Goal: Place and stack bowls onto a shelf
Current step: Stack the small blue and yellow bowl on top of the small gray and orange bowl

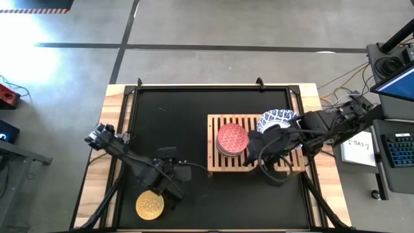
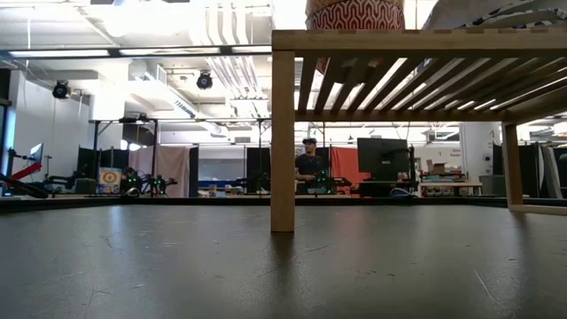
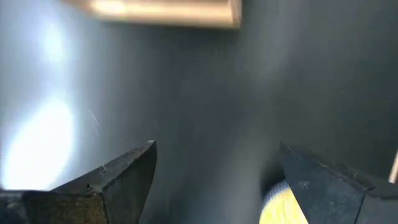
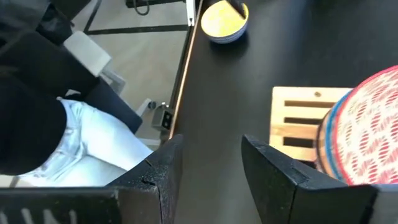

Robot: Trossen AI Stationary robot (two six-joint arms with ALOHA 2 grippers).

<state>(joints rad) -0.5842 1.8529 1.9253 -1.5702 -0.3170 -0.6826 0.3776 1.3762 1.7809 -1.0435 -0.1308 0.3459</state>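
Red bowl (image 1: 231,137) sits stacked on your shelf (image 1: 223,160); yellow bowl (image 1: 150,205) remains on the table, both grippers (image 3: 214,180) (image 4: 211,165) released.

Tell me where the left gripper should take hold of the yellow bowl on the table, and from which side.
Probably by the rim. The yellow bowl sits upright and open on the black table, so one finger can go inside its wall and one outside. Coming from above suits the left gripper, which hangs open right beside it; the edge nearest that gripper looks like the easiest to reach.
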